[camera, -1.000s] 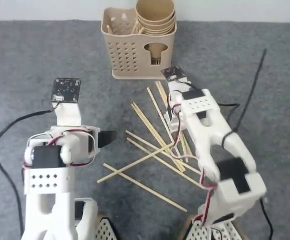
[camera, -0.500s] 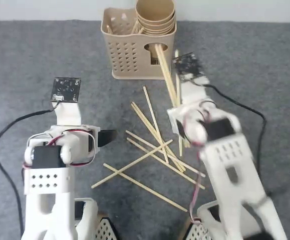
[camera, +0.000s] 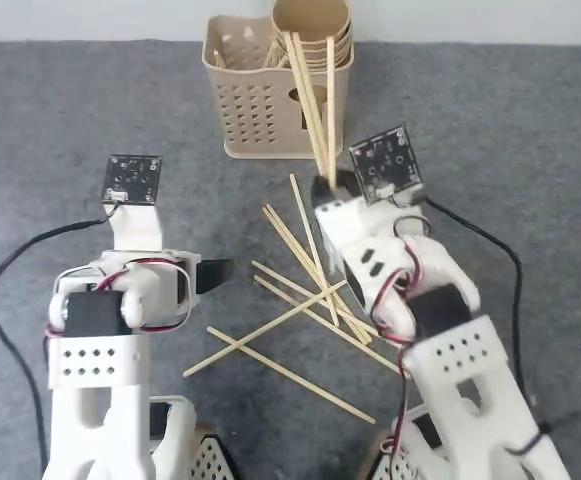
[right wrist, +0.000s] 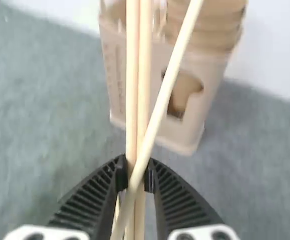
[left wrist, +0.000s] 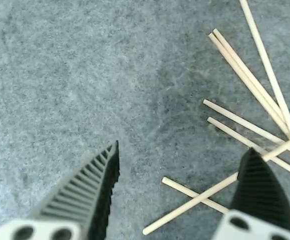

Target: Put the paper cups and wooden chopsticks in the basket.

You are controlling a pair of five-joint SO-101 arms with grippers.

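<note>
- Grey felt-like cloth covers the bench [camera: 530, 150]. At its far edge stands the basket [camera: 255, 110], with the paper cups [camera: 342, 42] already stacked in one compartment and a few sticks in the other.
- Right pincer [right wrist: 135, 176]: clamped on three held chopsticks [camera: 308, 105], gripped near one end, with the long free lengths raised toward the basket. From above, their tips lie over the cup stack and the basket's rim.
- Left pincer [left wrist: 182, 147]: jaws wide apart and gripping nothing, low over bare cloth beside the loose chopsticks [camera: 290, 375] that lie crossed between the two arms.
- Main risk, as I judge it: the three sticks are not parallel. One crosses the other two at the jaws, so the clamp may bear on only part of the bundle, and the loose stick could swivel or slide out.
- Gripping so near the end gives a long lever, so any knock at the tips would twist the bundle in the jaws.
- The tips seem aimed at the cups rather than the open compartment. They might drop inside the top cup, or catch its rim and shove the stack or the light basket.
- Letting go before the tips are well inside would spill the sticks onto the bench in front of the basket.
</note>
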